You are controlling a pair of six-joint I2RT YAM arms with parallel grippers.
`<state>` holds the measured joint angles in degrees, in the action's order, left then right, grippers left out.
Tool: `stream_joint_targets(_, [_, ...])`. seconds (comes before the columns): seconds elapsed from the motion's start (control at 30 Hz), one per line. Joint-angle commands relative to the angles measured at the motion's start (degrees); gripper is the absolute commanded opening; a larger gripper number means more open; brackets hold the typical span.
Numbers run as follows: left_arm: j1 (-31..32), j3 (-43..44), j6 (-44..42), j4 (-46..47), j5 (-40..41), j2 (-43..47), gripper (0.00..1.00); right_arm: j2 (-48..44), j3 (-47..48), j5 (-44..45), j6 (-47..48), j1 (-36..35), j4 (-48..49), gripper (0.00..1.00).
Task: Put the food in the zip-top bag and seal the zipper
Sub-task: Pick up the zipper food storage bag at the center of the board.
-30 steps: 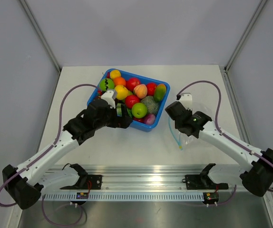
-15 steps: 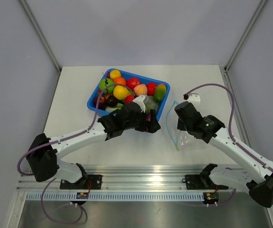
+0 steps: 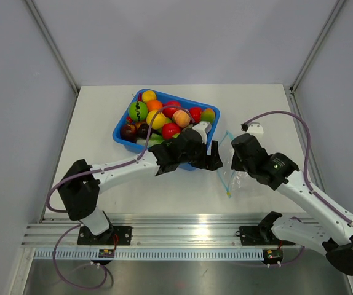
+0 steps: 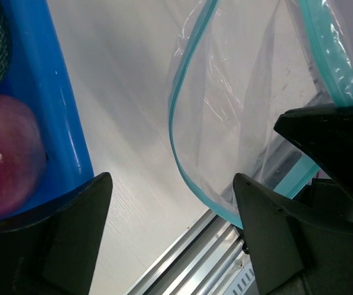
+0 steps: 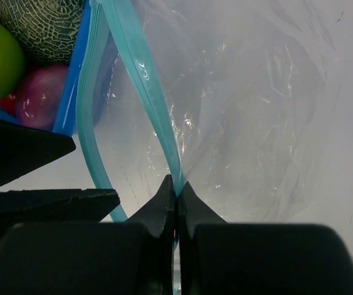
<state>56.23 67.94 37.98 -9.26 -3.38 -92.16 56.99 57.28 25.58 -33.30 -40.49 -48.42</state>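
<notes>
The food is a heap of small toy fruits in the blue bin. A purple one and a netted melon lie in its near right corner. The clear zip-top bag lies right of the bin, its mouth gaping toward it. My right gripper is shut on one side of the blue-green zipper and holds that edge up. My left gripper is open and empty, between the bin's corner and the bag's mouth, with its far finger against the zipper's lower loop.
The blue bin stands at the middle back of the white table; its wall is just beside my left finger. The aluminium rail runs along the near edge. Grey walls enclose both sides.
My left arm has swung right, from over the bin to the bag's mouth. My right gripper has risen slightly with the bag's edge in it.
</notes>
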Motion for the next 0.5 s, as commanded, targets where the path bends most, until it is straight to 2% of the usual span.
stream_joint_targets(0.0, [0.4, 4.3, 0.3, 3.5, -1.7, -2.2, 0.78, -2.1, 1.4, -1.1, -0.8, 0.1, -0.7, 0.00])
stream_joint_targets(0.2, [0.6, 6.4, 0.3, 4.9, -3.3, -5.0, 0.42, -2.5, 1.8, -1.5, -1.1, 0.1, -1.8, 0.00])
stream_joint_targets(0.23, [0.6, 6.8, 0.3, 4.8, -3.6, -5.4, 0.26, -2.6, 1.7, -1.7, -1.2, 0.1, -1.9, 0.00])
stream_joint_targets(0.3, [0.6, 7.6, 0.0, 4.5, -4.4, -6.3, 0.03, -2.6, 1.7, -1.2, -1.6, 0.1, -2.5, 0.00])
stream_joint_targets(0.33, [0.6, 8.3, -0.3, 3.7, -5.0, -6.5, 0.00, -2.6, 1.8, -1.0, -1.8, 0.1, -3.2, 0.01])
stream_joint_targets(0.43, [0.6, 9.0, -0.9, 3.0, -7.3, -7.0, 0.00, -3.0, 1.8, 1.0, -3.2, 0.1, -4.7, 0.21])
stream_joint_targets(0.47, [0.6, 9.5, -1.1, 2.4, -8.0, -7.2, 0.00, -3.2, 1.7, 1.7, -3.4, 0.1, -5.4, 0.46])
